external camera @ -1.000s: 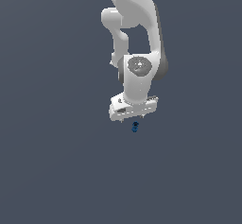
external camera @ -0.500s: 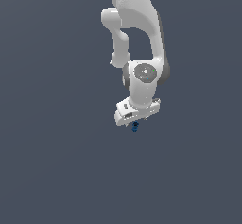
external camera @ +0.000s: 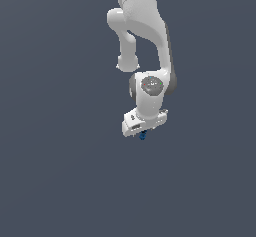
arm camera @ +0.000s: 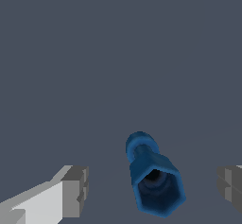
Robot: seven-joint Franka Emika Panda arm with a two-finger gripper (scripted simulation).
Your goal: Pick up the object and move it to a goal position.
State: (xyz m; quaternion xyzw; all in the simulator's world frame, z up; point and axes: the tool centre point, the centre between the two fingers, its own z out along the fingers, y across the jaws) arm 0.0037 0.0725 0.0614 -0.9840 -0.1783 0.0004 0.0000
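The object [external camera: 143,136] is a tiny dark-blue elongated piece, poking out just below the white gripper [external camera: 144,131] in the exterior view. In the wrist view the object [arm camera: 153,178] has a hexagonal hollow end and a narrower round end. It lies between the two grey fingertips [arm camera: 75,190], with a gap on each side. The gripper [arm camera: 152,187] is open around it and touches it on neither side. In the exterior view the fingers are hidden behind the hand.
The white arm [external camera: 142,36] comes down from the top of the exterior view. All around is a plain dark grey-blue surface [external camera: 60,171] with nothing else on it.
The hand has come down over the object and shifted slightly toward the exterior view's right. The object has stayed where it was.
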